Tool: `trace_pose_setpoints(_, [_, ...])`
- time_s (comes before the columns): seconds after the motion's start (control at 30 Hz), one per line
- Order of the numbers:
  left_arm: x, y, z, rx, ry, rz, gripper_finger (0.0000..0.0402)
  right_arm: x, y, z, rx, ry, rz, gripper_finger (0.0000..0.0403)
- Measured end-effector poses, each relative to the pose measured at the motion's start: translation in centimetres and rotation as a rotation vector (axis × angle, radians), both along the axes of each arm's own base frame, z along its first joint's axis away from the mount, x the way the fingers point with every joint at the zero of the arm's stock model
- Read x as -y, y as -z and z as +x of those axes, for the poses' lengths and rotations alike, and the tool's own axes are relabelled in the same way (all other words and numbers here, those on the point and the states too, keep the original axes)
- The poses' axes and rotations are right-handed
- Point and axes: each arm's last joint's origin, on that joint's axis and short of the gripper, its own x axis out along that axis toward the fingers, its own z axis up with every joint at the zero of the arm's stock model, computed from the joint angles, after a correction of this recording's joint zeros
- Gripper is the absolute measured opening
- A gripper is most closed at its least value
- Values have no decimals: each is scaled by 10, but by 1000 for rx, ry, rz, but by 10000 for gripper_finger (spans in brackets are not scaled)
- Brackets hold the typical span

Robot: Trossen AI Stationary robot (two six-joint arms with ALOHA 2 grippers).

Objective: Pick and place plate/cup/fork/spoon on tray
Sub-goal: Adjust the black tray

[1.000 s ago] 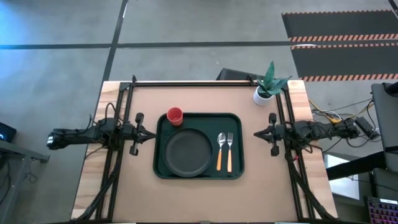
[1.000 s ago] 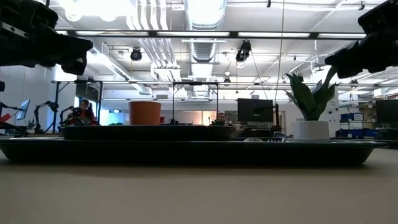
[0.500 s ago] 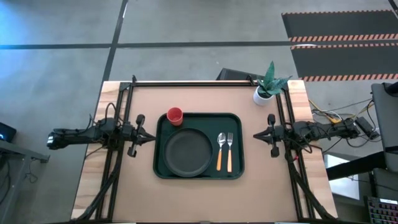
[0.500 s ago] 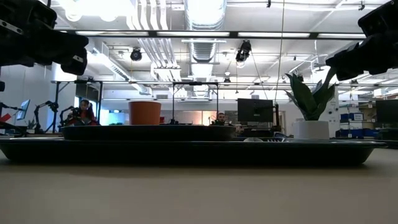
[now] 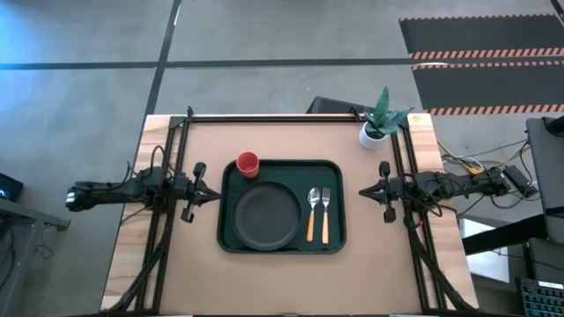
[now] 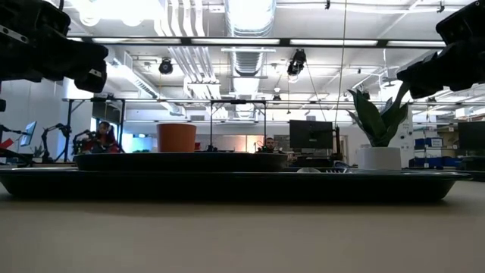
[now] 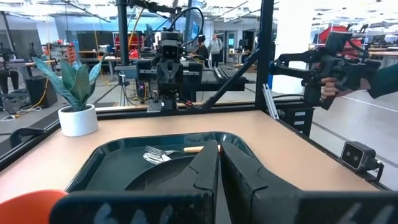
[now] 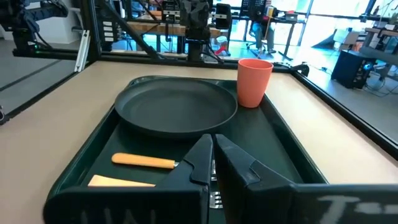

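The dark green tray (image 5: 282,172) lies at the table's middle. On it rest the round dark plate (image 5: 266,216), the red cup (image 5: 248,164) at its far left corner, and the spoon (image 5: 313,211) and the fork (image 5: 325,211) side by side on its right part, orange handles toward the near edge. My left gripper (image 5: 216,195) hovers shut just left of the tray, pointing level at it. My right gripper (image 5: 361,190) hovers shut just right of the tray, also pointing at it. Neither touches anything.
A white pot with a green plant (image 5: 372,134) stands at the table's far right corner. Black frame rails (image 5: 172,158) run along the left, right and far edges. Bare tabletop lies near and far of the tray.
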Motion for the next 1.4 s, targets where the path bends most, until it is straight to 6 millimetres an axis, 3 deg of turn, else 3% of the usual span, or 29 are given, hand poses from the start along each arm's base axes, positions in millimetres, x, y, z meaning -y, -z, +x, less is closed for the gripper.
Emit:
trace_pose_setpoints(0.47, [0,-7,-1,61,-8,5,0,0,-6,1,82,4,14,9])
trace_pose_setpoints(0.63, [0,-19,-2,104,-13,-73,0,0,-15,2,167,14,162,9])
trace_pose_setpoints(0.8, [-1,-26,-1,-34,-28,-151,0,0,-27,1,284,12,211,9])
trace_pose_setpoints(0.9, [-1,-40,1,-71,-32,-146,0,0,-28,3,287,11,237,9])
trace_pose_setpoints(1.03, [-1,-68,7,-119,-35,-94,0,-2,-31,10,216,18,293,9])
trace_pose_setpoints(1.17, [-2,-92,15,-238,-39,-75,0,-4,-52,24,160,23,264,9])
trace_pose_setpoints(1.4, [-4,-84,24,-482,-113,-193,0,-9,-76,71,-235,99,234,9])
